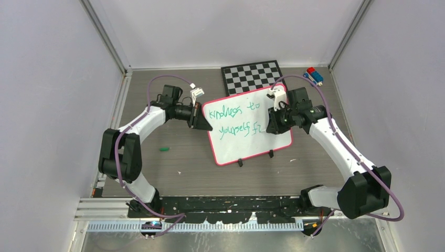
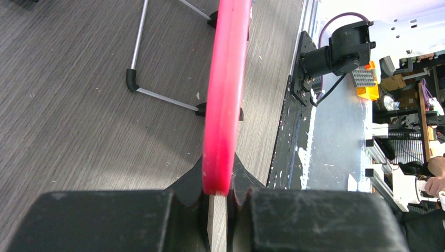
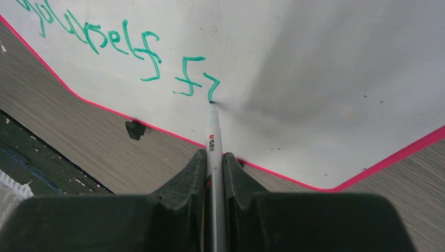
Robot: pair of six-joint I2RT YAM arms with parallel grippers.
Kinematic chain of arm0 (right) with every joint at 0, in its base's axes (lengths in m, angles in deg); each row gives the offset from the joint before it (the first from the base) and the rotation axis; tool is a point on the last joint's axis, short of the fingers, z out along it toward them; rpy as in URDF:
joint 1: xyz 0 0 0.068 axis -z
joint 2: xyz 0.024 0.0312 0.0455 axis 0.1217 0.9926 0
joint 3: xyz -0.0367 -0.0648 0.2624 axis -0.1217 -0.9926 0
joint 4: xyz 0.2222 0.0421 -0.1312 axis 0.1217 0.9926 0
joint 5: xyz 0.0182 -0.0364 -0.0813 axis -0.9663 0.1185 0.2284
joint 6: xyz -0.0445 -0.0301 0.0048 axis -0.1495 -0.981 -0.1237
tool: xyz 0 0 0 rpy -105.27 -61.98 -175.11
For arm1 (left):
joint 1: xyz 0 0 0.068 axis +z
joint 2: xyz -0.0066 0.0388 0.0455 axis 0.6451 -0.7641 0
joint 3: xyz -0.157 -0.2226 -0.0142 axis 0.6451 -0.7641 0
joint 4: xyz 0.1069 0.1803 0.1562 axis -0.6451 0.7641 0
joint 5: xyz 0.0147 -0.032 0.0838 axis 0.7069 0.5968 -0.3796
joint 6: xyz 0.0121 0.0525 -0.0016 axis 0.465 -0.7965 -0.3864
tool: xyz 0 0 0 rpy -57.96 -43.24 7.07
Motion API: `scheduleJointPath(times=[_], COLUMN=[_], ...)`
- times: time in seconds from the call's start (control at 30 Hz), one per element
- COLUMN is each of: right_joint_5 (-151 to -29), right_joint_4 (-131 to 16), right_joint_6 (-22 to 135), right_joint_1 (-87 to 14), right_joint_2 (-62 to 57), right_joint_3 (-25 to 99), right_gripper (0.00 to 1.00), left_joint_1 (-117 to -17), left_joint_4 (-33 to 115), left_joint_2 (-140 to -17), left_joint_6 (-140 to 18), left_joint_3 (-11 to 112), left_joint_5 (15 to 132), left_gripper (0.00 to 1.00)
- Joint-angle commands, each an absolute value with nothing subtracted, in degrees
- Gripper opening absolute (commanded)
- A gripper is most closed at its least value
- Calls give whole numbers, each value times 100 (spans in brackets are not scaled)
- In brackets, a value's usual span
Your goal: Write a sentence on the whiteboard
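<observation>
Whiteboard (image 1: pixel 262 142), one, stands mid-table on two black feet (image 1: pixel 240 163); our left gripper (image 2: pixel 218 194) clamps its left edge, our right gripper (image 3: pixel 214 157) pinches one marker (image 3: pixel 212 131), tip touching the sentence (image 1: pixel 231 111), second of two green lines.

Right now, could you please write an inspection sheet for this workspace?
Surface: grey wood-grain table, few white specks.
Job's things: whiteboard propped on its feet; green sentence unfinished, stops two characters after "yourself"; marker tip on the board.
Clutter: chequered board, red-and-blue block, small green piece.
Grippers: left gripper shut on the whiteboard's pink edge; right gripper shut on the marker.
Cables: purple cables loop along both arms.
Surroundings: plain grey walls on three sides.
</observation>
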State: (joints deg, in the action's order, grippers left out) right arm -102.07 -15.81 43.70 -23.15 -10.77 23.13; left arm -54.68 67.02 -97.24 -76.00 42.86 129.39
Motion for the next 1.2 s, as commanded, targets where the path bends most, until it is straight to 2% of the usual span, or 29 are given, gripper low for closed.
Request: scheduleJointPath(times=[0.0,0.3,0.77,1.17], right_joint_5=[-9905,-10235,-10027,-10027], right_joint_4=[-1706,-1573,-1891,-1593], right_joint_6=[4220,4338,4336,4228], right_joint_1=[-2320,-2325,-2330,-2323], right_joint_2=[-1277,-1378,-977,-1430], right_joint_3=[2512,3044,2916,2855], right_gripper=[0,0,0,0], left_joint_1=[-5503,-5503,-5503,-5507], left_joint_4=[6806,6821,6825,6843], left_joint_2=[-9784,-9755,-9709,-9736], left_joint_6=[-7749,-7729,-7727,-7738], left_joint_3=[4309,4306,4285,4310], left_joint_5=[12771,12806,12842,12841], left_gripper=[0,0,0,0])
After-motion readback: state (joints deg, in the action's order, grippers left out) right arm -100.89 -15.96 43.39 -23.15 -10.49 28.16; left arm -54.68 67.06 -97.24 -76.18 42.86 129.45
